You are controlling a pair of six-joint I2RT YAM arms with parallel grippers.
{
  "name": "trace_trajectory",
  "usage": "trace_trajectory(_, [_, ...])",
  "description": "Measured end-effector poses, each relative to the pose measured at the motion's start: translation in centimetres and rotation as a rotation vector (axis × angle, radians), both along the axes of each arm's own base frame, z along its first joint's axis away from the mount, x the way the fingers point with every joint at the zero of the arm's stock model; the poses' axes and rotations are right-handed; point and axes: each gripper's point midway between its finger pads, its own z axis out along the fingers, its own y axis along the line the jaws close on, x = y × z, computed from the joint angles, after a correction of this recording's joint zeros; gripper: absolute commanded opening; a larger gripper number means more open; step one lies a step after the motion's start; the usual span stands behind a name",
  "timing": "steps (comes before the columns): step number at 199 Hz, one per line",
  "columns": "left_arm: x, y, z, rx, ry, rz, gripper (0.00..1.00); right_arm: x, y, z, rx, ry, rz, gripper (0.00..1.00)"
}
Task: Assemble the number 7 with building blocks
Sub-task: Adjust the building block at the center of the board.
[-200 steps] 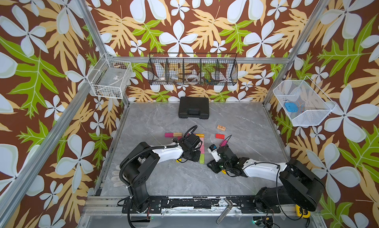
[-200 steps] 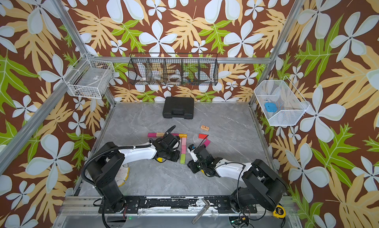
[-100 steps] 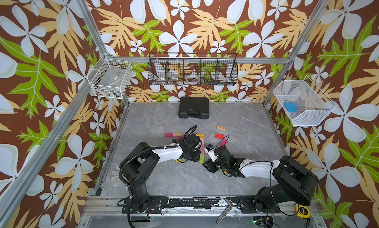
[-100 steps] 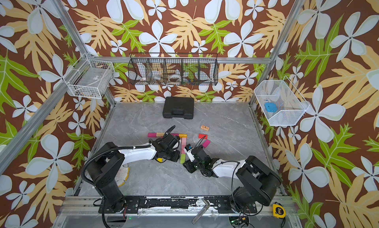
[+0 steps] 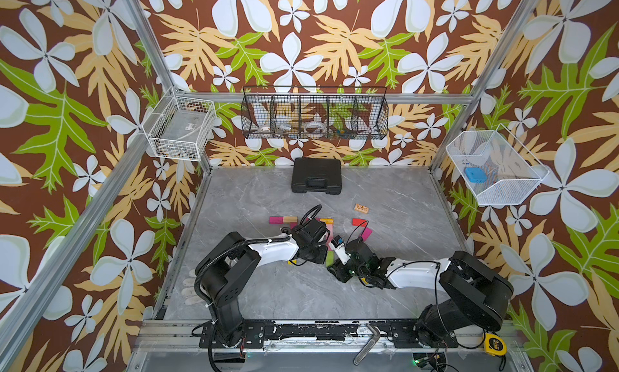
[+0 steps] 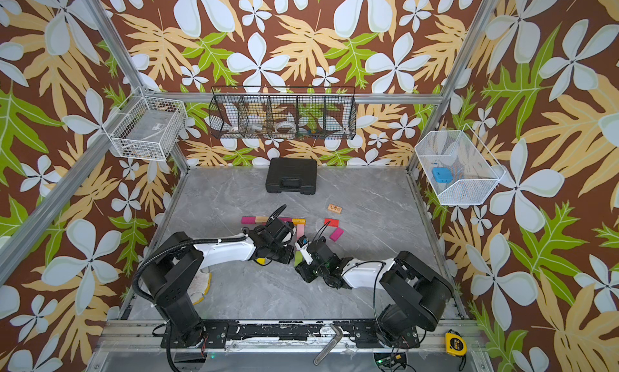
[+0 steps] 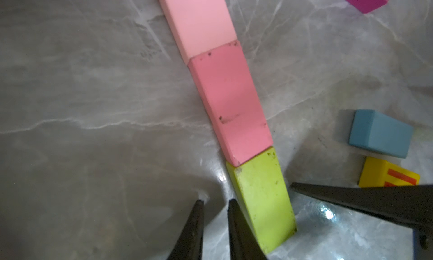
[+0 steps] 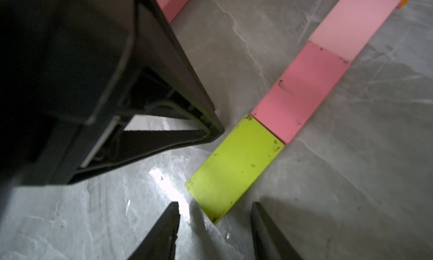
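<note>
On the grey marble table (image 5: 251, 192) the blocks make two lines. The far line runs left to right. Three of its blocks can be counted: one magenta block (image 5: 276, 219), one plain wood block (image 5: 290, 218) and one orange block (image 5: 326, 221). The left arm hides its middle.

From the right end a second line comes toward the near side, also of three blocks touching end to end: one pale pink block (image 7: 199, 20), one darker pink block (image 7: 232, 102) and one lime green block (image 7: 260, 195) as the nearest.

Five blocks lie loose on the right of this line:
- one blue block (image 7: 379, 137) and one yellow red-striped block (image 7: 384, 174), just beside each other
- one tilted magenta block (image 5: 365, 233)
- one red block (image 5: 359, 222)
- one patterned wood block (image 5: 362, 208), the farthest

The left gripper (image 7: 215, 207) has its jaws only a little apart, with nothing between them. One finger (image 7: 236, 223) lies along the left long edge of the green block.

The right gripper (image 8: 214, 205) is spread wider and holds nothing. The near corner of the green block stands just between its tips, with a gap on both sides.

The two grippers are very near each other. Between the far line and the one black plastic case (image 5: 316, 180) lies a broad strip of bare table.
</note>
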Motion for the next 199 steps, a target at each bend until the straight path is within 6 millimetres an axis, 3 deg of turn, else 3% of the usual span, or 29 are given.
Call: trace_trajectory(199, [0.4,0.8,0.0,0.004,0.001,0.013,0.22,0.8,-1.7,-0.2,-0.074,-0.038,-0.065,0.47])
